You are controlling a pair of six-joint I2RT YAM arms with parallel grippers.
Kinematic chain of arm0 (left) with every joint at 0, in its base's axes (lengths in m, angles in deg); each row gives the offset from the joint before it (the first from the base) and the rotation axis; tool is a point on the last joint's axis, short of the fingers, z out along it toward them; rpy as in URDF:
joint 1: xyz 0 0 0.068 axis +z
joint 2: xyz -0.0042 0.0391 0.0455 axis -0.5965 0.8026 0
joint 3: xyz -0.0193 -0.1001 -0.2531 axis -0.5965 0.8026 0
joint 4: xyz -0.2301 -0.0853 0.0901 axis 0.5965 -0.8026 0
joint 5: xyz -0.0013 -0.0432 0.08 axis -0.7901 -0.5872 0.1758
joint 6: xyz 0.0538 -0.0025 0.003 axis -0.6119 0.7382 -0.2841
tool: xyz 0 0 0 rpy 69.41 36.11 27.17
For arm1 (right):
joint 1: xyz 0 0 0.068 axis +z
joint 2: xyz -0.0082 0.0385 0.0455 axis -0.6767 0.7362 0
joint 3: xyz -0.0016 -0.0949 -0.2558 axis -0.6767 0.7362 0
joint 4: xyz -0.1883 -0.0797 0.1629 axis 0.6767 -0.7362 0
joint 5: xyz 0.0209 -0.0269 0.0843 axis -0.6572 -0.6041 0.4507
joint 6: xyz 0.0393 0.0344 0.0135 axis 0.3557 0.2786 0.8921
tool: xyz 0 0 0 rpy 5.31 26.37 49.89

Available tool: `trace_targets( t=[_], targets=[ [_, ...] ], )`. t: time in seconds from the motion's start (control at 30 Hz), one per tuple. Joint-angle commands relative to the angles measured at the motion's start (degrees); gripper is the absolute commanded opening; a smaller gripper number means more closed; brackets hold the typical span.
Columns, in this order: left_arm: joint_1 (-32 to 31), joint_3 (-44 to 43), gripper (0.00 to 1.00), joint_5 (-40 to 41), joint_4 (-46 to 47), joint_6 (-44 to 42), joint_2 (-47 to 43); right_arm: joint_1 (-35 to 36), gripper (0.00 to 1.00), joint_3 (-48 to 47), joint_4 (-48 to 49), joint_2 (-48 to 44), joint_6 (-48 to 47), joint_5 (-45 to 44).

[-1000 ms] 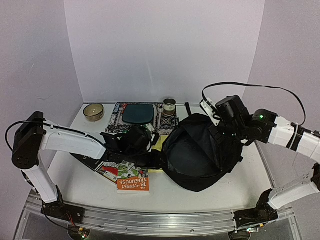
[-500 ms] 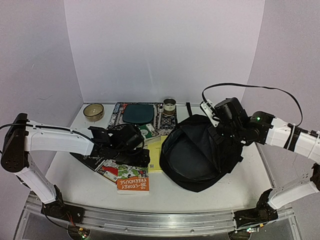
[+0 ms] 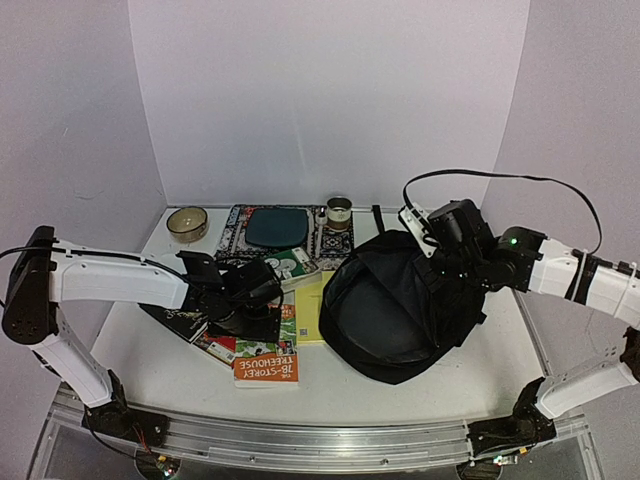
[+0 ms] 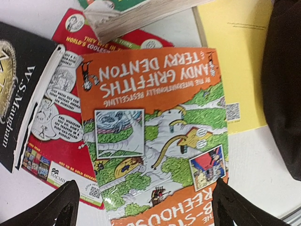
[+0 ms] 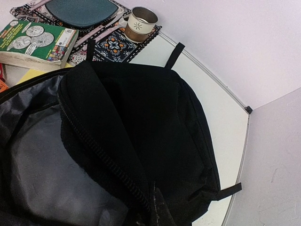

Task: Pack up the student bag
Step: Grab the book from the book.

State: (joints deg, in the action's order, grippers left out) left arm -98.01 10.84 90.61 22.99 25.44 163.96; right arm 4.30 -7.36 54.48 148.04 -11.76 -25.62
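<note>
The student bag (image 3: pixel 395 315), a big black backpack, lies right of centre with its main zipper open. Its grey lining (image 5: pixel 42 160) shows in the right wrist view. My right gripper (image 3: pixel 440 262) is shut on the bag's upper flap beside the zipper (image 5: pixel 153 207) and holds that edge up. My left gripper (image 3: pixel 245 312) hangs open over an orange Treehouse book (image 4: pixel 155 141). Its dark fingertips (image 4: pixel 54 207) stand either side of the cover with nothing between them. This book (image 3: pixel 266 366) lies near the table's front, left of the bag.
A red book (image 4: pixel 44 141) and a black Maugham book (image 4: pixel 14 89) lie under and left of the orange one. A yellow notebook (image 3: pixel 310 305) touches the bag. A thick green book (image 5: pixel 35 42), a teal pad on a patterned mat (image 3: pixel 277 227), a cup (image 3: pixel 339 210) and a wooden bowl (image 3: pixel 187 222) stand behind.
My left gripper has opened wide and drawn back to the left, away from the bag, to hover over the books. The right arm has kept its hold on the flap.
</note>
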Motion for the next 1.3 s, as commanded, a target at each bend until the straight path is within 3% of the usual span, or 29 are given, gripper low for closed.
trace_targets(
  t=[0.0,0.3,0.5,0.67,1.27],
  targets=[
    [-0.3,-1.1,0.99,-1.7,-2.7,1.8,0.8,-0.2,0.00,0.4,2.2,0.6,1.6,0.4],
    [-0.4,3.8,0.99,-4.7,-2.0,7.5,-5.0,-0.2,0.00,1.3,2.3,-0.3,2.4,1.6],
    [3.6,17.1,0.98,-16.2,15.3,9.8,-16.0,-0.2,0.00,1.6,2.6,0.1,3.1,2.9],
    [5.0,24.7,0.96,-22.5,23.1,13.3,-20.6,-0.2,0.00,1.6,2.9,-0.1,3.0,3.2],
    [11.2,41.9,0.90,-35.8,49.9,17.6,-18.9,-0.2,0.00,0.6,3.0,-0.9,1.8,3.1]
  ],
)
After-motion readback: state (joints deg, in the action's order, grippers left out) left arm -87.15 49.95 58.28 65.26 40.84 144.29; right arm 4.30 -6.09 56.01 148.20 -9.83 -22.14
